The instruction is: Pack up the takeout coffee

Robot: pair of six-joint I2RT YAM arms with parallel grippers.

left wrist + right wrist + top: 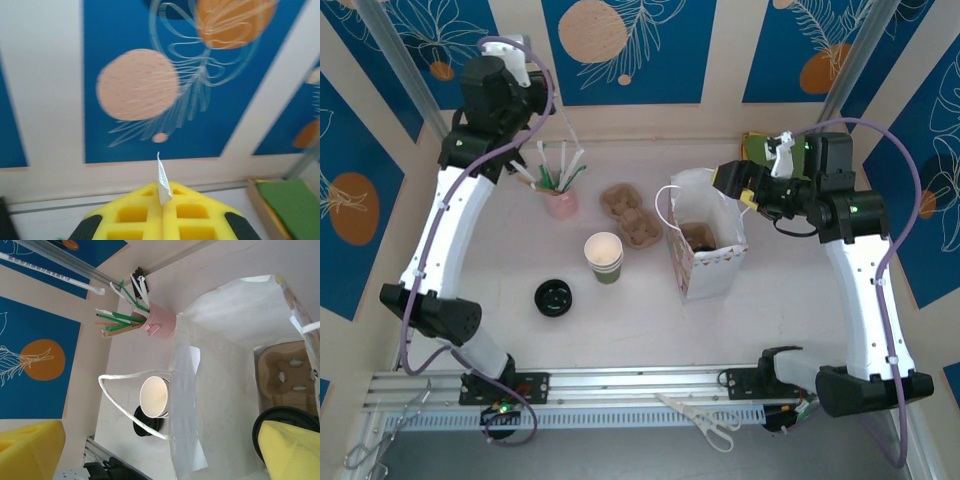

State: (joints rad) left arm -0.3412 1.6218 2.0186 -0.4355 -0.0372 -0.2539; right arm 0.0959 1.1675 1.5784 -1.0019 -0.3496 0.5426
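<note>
top external view: the desk (790,325) carries everything, with the two arms fixed at its near edge. the left arm (450,220) is lifted high over the far left corner. i think it is taking a straw to the bag. the right arm (860,270) reaches in from the right edge, over the white bag (710,272).

the bag stands upright just right of the desk's middle. its top is wide open, so things can go in from above. a brown cup tray (285,372) lies at the bottom of it, likely to keep a cup from tipping. a second tray (630,215) lies on the desk beside the bag.

a pink pot of straws (561,203) stands toward the far edge. an open green cup (605,258) stands near the middle.

the takeout coffee (257,432) is inside the bag. its black lid peeks out behind one yellow finger. the packing looks about done.

the right fingers (295,450) are spread wide above the bag and hold nothing. the left fingers (145,215) are pressed together on a long white wrapped straw.

a lone black lid (552,297) lies toward the near left corner.
</note>
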